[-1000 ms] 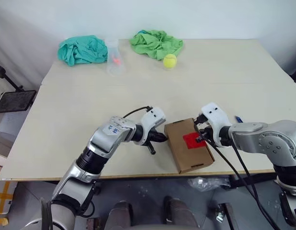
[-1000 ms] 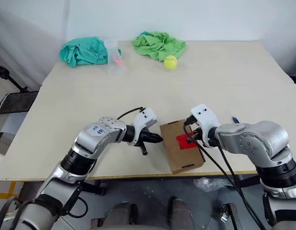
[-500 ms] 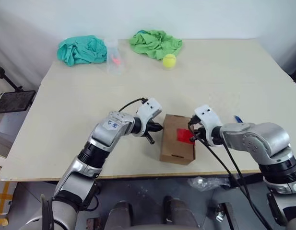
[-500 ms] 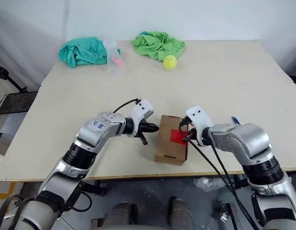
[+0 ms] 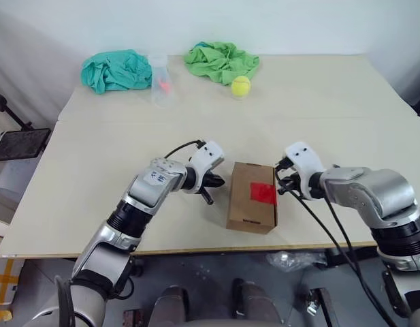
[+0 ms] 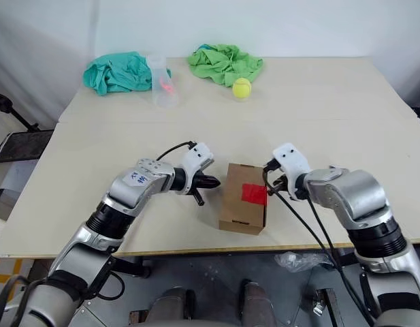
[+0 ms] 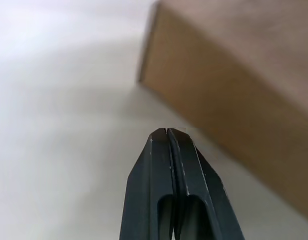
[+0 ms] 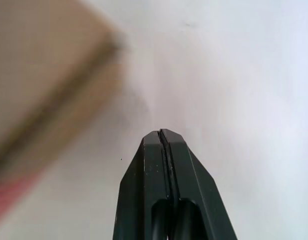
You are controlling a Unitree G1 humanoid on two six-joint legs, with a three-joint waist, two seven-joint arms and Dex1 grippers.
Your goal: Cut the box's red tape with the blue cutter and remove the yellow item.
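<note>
Both closed, empty grippers, left gripper (image 5: 220,182) and right gripper (image 5: 280,186), have backed off my squared-up box (image 5: 252,196), lower centre; light, stiff cardboard, best pinched by its side walls.

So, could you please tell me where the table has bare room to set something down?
The wide middle of the table, between the box and the cloths, is bare, as is the far right beyond the tennis ball. The far left is crowded: teal cloth, plastic cup, green cloth.
</note>
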